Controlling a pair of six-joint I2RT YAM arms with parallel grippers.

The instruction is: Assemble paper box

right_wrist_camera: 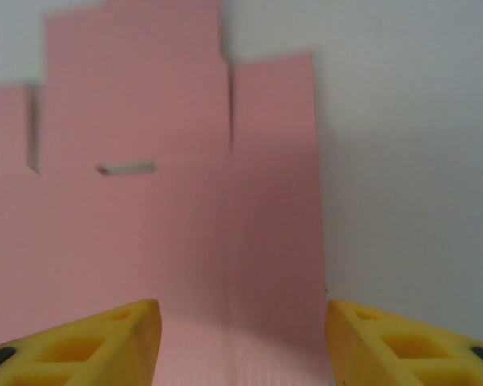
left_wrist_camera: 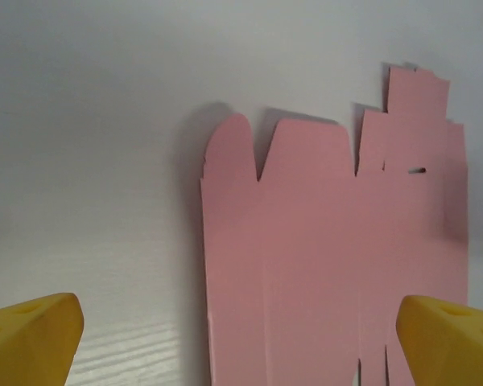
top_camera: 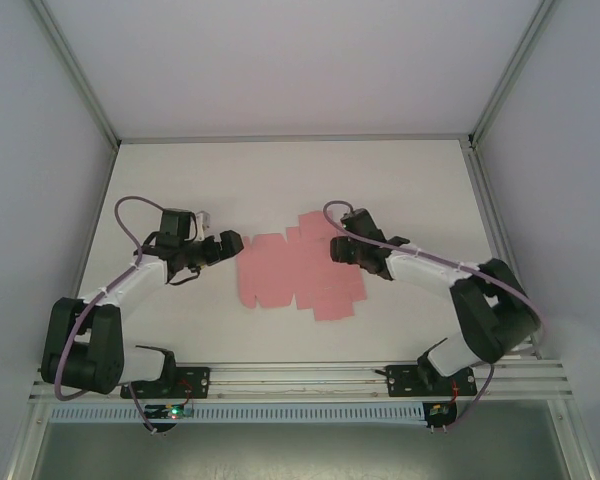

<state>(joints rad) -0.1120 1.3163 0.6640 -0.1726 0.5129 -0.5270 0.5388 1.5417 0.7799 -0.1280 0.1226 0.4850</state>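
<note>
Item: pink paper box (top_camera: 300,272), flat sheet, ctr of worktop (top_camera: 180,180); L pincer (top_camera: 230,243) spread wide by its left edge, R pincer (top_camera: 335,248) part-spread over right edge; risk: thin card may slide/crease if nipped flat.

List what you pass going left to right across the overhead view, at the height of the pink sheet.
Left arm → its open fingers → pink paper sheet, lying flat → right arm.
</note>
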